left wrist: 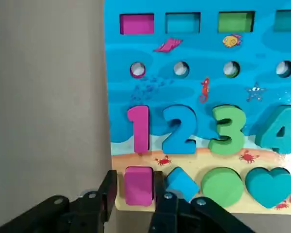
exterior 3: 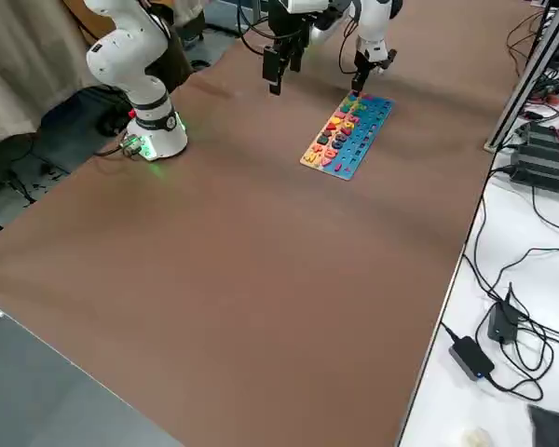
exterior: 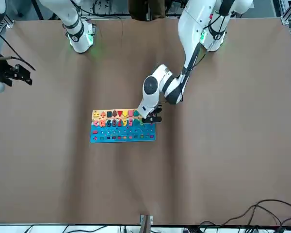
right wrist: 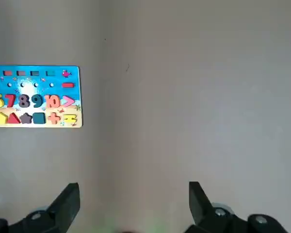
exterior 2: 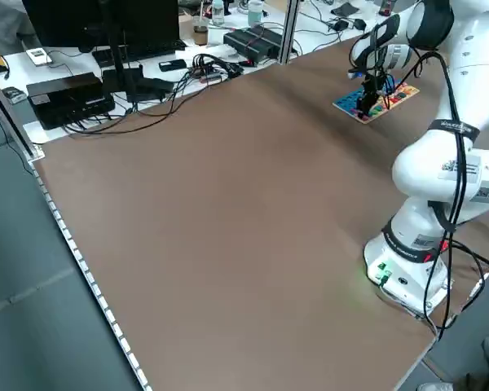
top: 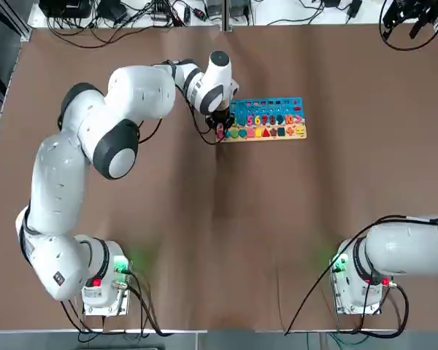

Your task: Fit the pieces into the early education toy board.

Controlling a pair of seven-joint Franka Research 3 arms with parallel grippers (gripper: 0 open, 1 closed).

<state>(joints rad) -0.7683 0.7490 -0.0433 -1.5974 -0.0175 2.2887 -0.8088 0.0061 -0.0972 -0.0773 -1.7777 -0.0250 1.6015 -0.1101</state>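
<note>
Jaws of the left gripper (left wrist: 136, 180) stand apart astride the pink square (left wrist: 138, 186), with a visible gap on one side; no firm pinch is evident. The square lies in the bottom row of the toy board (left wrist: 121, 92), at its lower left corner in the left wrist view. In the top view the board lies on the brown surface (top: 277, 219), upper part of the frame, right of centre.

Handling, as judged: square light, stiff, smooth and not fragile; take it by two opposite side edges. The board appears thin and rigid, and could shift if pushed.

Legible writing: numerals 1 to 4 in the left wrist view, 6 to 10 in the right. No brand is readable. The right gripper (right wrist: 134, 189), at the top view's upper right corner, is idle, jaws widely spread.
</note>
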